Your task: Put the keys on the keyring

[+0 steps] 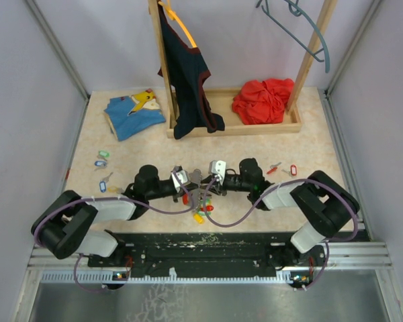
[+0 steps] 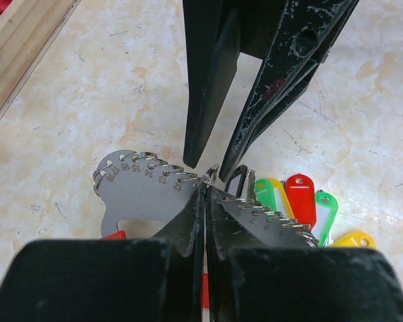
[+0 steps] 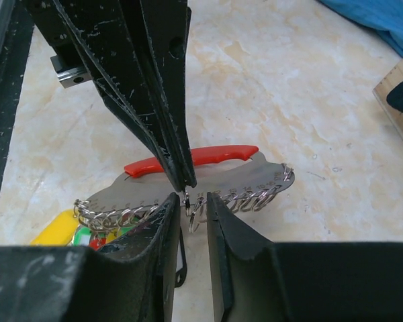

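Steel plate [image 3: 252, 176]: at a keyring [image 3: 195, 216] on its edge the left gripper [image 2: 205, 190] has its jaws pinched tight, seemingly steadying it; the right gripper [image 3: 191, 200] sets its jaws astride, barely parted.

Silver keyring [image 2: 138, 191] with red handle [image 3: 215, 155], keys [image 2: 300, 198] tagged green, red and yellow, beige marbled table [image 2: 107, 87]
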